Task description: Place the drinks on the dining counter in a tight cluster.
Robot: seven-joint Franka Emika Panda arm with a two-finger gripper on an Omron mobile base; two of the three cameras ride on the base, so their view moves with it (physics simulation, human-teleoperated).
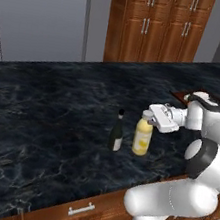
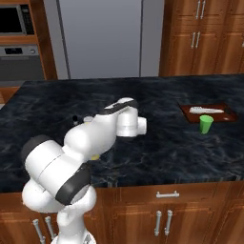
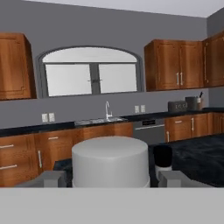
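Drinks stand together on the broad black marble-veined dining counter (image 1: 39, 120) over brown wooden cabinets: a yellow juice bottle with a whitish cap (image 1: 142, 137) and, just beside it on its left in the left base view, a slim dark wine bottle with a pale label (image 1: 117, 132), the two close but apart. Both sit near the counter's front edge, with a wide bare stretch of dark top to their left and behind them, reaching back to the far edge. To the right, well apart from the bottles, a brown cutting board (image 2: 208, 113) lies on the counter with a small green cup (image 2: 206, 124) on its near side. The white arm rises from below the front edge, bends at a dark elbow and reaches sideways, level with the bottle's cap, the hand lying roughly horizontal. The two-finger gripper (image 1: 152, 118) stands around the whitish cap: in the hand view the cap (image 3: 110, 162) fills the space between the two grey fingertips (image 3: 169, 177), with the wine bottle's dark top (image 3: 162, 156) just behind it. Whether the fingers press the cap or merely bracket it, I cannot tell.
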